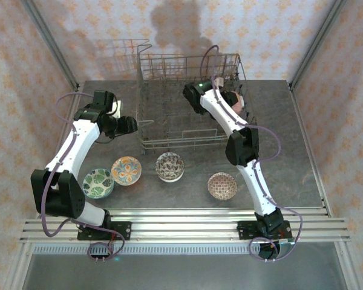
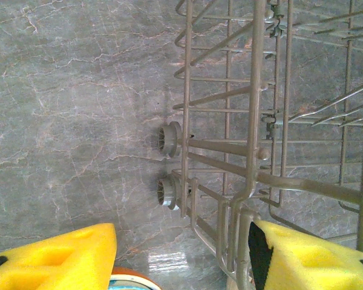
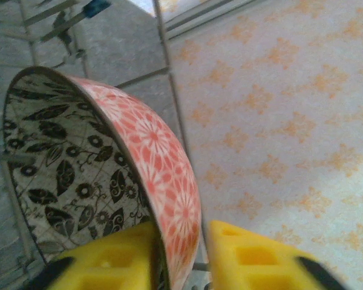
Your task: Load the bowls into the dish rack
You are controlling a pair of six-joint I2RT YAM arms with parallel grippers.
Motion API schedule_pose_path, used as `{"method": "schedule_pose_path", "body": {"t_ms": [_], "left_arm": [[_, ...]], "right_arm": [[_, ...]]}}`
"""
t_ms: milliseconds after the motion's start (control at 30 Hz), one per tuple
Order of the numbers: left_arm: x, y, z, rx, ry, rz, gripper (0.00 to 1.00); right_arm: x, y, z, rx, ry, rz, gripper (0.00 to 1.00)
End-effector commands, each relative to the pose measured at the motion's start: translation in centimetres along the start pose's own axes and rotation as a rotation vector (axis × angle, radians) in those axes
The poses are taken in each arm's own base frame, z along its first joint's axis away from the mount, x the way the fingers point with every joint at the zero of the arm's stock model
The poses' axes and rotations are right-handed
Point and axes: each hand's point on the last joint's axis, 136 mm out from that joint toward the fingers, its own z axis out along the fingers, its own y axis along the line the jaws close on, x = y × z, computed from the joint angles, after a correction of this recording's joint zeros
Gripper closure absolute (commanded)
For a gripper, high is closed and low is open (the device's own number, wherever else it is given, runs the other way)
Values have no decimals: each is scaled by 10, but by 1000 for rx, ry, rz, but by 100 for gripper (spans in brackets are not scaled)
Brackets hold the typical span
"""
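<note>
The dish rack (image 1: 169, 115) stands at the back of the table. In the right wrist view a bowl (image 3: 151, 151), pink floral outside and black leaf pattern inside, stands on edge in it. My right gripper (image 3: 181, 241) straddles its rim: one pad lies against the inside, and a thin gap separates the other from the outside, so the jaws are open. My left gripper (image 2: 181, 263) is open above the table at the rack's near left corner (image 2: 254, 121), holding nothing. Several bowls sit in front of the rack: green (image 1: 98, 183), orange (image 1: 126, 170), white-brown (image 1: 169, 166), pink-brown (image 1: 222, 185).
An orange bowl rim (image 2: 130, 281) shows at the bottom edge under my left gripper. The rack's two small wheels (image 2: 168, 166) face the grey marbled tabletop (image 2: 72, 121). Patterned walls enclose the table on three sides.
</note>
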Motion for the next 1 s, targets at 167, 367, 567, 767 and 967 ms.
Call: {"method": "schedule_pose_path", "body": {"t_ms": [167,367,567,767,967], "left_arm": [[3,1,-14,-3,-23,-5,40],[6,6,-17,-14,-32,-24,40],[9,22,-23,-33,-49,-89,39],[10,46,-44,-85,-89,-167,38],[26,73,-65,-203,-83,-250,36]], "right_arm": [[1,26,-1,-90,20,-40,66],[2,37,0,-136,36,-33,55],[1,34,-3,-189,45,-1,40],[-6,21,-21,-321,13,63,20],[-3,17,-28,-393,14,59,11]]}}
